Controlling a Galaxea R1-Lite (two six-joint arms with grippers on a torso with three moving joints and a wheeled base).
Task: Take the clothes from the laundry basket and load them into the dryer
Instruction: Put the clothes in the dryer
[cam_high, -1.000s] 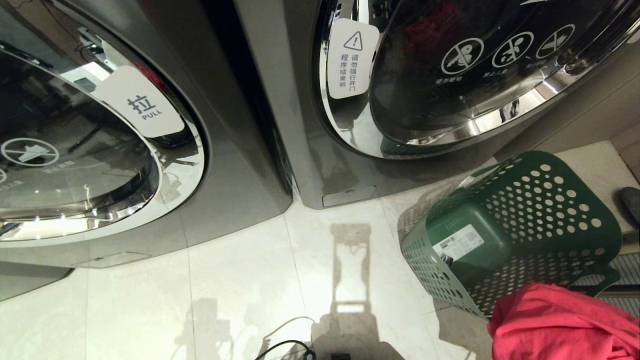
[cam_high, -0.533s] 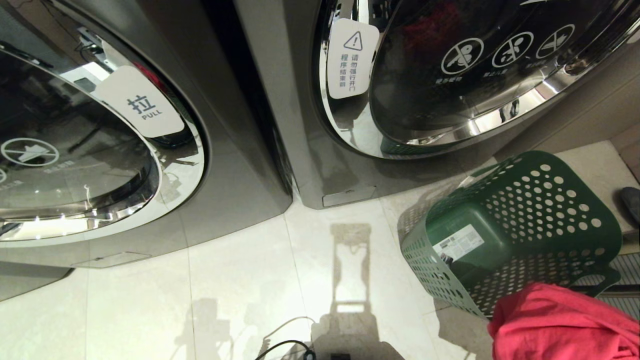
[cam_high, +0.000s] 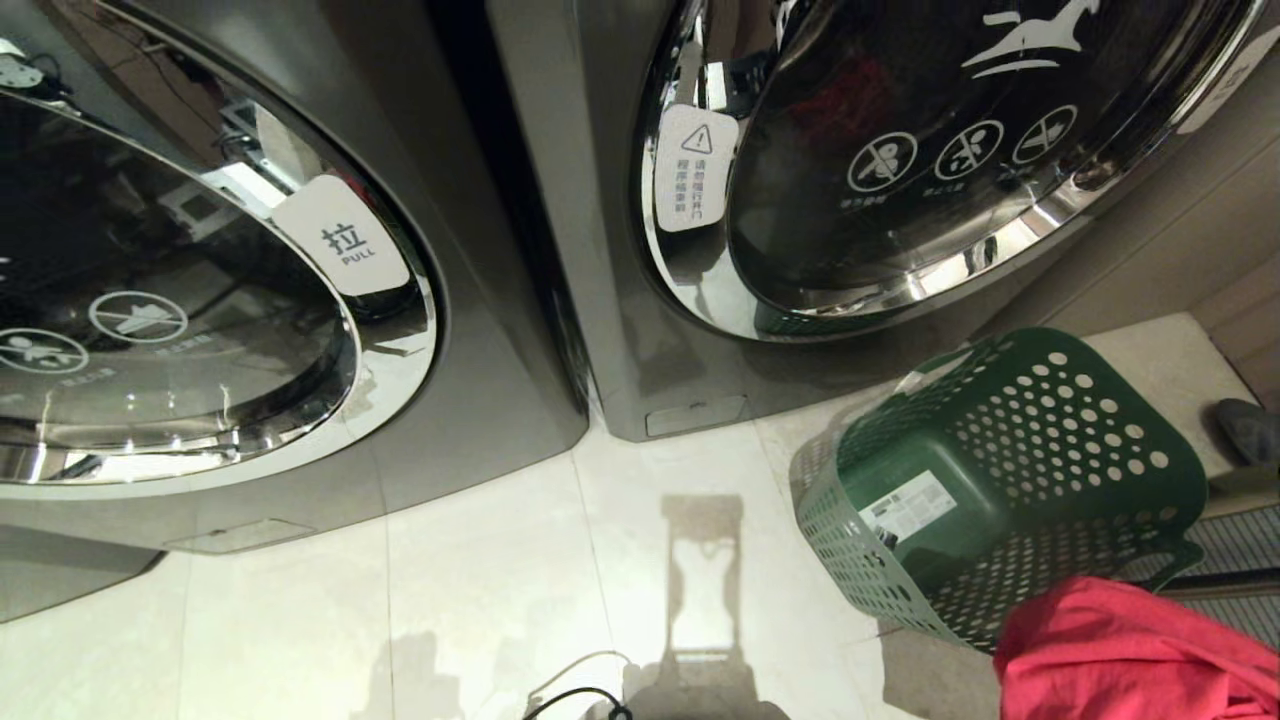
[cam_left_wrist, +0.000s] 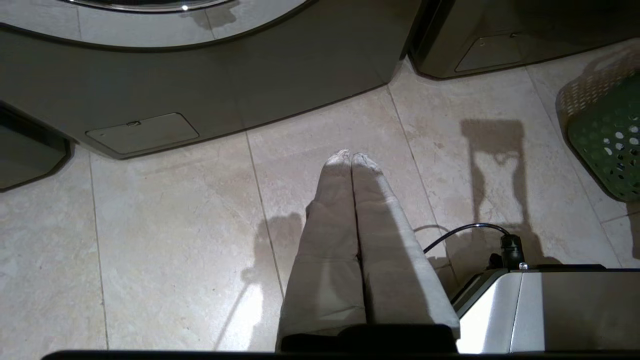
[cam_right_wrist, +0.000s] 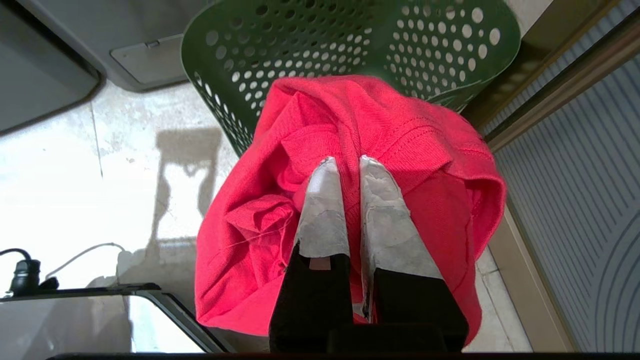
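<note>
Right tool: your right tool (cam_right_wrist: 350, 162) has its two tips pressed nearly together, pinching the red shirt (cam_right_wrist: 350, 200) by a thick seam.
Left tool: your left tool (cam_left_wrist: 351, 156) is squeezed tight with nothing in it, and it hangs over the pale floor tiles (cam_left_wrist: 175, 240).
Writing: the left machine door (cam_high: 180, 300) has a white tag (cam_high: 342, 248) that says "PULL" under a Chinese sign. The dryer door (cam_high: 900, 160) on the right has a white warning tag (cam_high: 690, 168) with a triangle and Chinese words, too small for you to read. It also shows three white crossed-out round signs (cam_high: 965, 150).
Basket: the green laundry basket (cam_high: 1010, 480) with round holes lies tipped on its side on the floor, near the dryer. It has a white sticker (cam_high: 908, 506) on its bottom.
Shirt: bright red, bunched up and hanging from the right tool, just in front of the basket. It may brush the basket rim.
</note>
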